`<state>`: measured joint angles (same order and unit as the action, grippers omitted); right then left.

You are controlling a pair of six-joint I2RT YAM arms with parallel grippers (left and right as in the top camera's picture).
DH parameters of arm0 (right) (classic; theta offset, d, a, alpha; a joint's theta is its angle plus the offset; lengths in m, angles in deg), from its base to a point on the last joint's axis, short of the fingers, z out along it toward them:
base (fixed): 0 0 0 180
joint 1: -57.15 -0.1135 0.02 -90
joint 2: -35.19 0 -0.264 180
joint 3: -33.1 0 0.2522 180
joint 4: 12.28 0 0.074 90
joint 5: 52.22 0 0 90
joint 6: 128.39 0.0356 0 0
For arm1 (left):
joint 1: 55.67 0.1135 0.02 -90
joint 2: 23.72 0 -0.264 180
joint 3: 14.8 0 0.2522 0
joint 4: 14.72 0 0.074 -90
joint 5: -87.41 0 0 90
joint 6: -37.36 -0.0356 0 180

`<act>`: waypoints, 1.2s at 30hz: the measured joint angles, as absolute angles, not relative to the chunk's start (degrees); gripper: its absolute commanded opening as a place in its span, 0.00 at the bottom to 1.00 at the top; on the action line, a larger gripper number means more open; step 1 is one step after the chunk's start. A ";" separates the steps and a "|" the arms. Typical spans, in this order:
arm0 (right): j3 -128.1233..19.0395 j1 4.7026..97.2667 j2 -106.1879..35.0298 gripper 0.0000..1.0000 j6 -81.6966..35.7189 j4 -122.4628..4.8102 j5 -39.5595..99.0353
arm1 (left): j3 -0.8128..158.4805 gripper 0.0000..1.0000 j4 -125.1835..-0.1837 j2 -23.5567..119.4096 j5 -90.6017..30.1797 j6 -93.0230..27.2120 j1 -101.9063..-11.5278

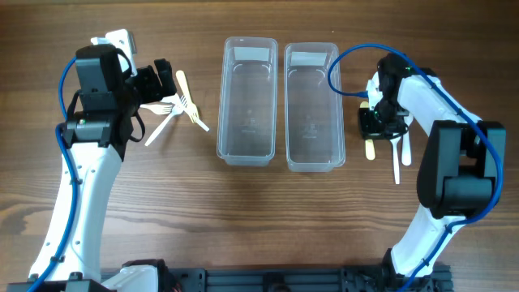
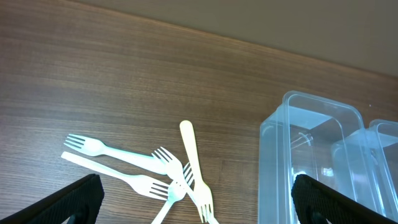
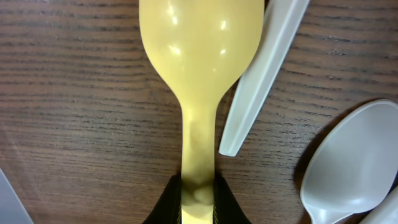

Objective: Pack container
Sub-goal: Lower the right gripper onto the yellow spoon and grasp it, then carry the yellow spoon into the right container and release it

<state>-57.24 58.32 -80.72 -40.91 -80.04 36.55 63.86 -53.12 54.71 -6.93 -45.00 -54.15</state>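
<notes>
Brown wood makes up the counter [image 1: 259,227], and two clear plastic containers sit in the middle of it, just beside each other: the left container [image 1: 247,105] and the right container [image 1: 312,105]. Both are long boxes with their open tops facing up. To the right of them, the right end effector [image 3: 198,190] is pointing down at the counter. Its two black fingers are squeezed tight on the thin handle of a yellow spoon [image 3: 199,56]. The round end of the yellow spoon is low over the wood, but I cannot tell if it touches. A white handle [image 3: 264,74] lies slanted right next to the yellow spoon, touching its edge, and a white spoon [image 3: 351,165] lies a little farther to the side. On the other side of the containers, the left end effector [image 1: 156,81] has its fingers spread as wide as they go and holds nothing. It hangs near a little pile of forks [image 2: 155,174] that lie crossed over each other on the wood, near the left container.
</notes>
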 measured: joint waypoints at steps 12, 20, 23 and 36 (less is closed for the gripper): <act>-61.48 57.60 -60.29 0.04 -33.96 -77.79 29.75 | 63.86 1.00 -53.12 54.71 -6.93 -45.00 -54.15; -61.50 49.47 -59.17 0.04 -24.82 -76.34 22.14 | 63.86 1.00 -53.12 54.71 -6.93 -45.00 -54.15; -61.50 43.37 -59.22 0.04 -21.48 -75.49 23.28 | 63.86 1.00 -53.12 54.71 -6.93 -45.00 -54.15; -61.50 36.94 -66.87 0.46 -19.97 -75.16 29.88 | 63.86 1.00 -53.12 54.71 -6.96 -45.00 -54.15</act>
<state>-61.50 36.94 -66.87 -19.97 -75.16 29.88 63.86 -53.12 54.71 -6.96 -45.00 -54.15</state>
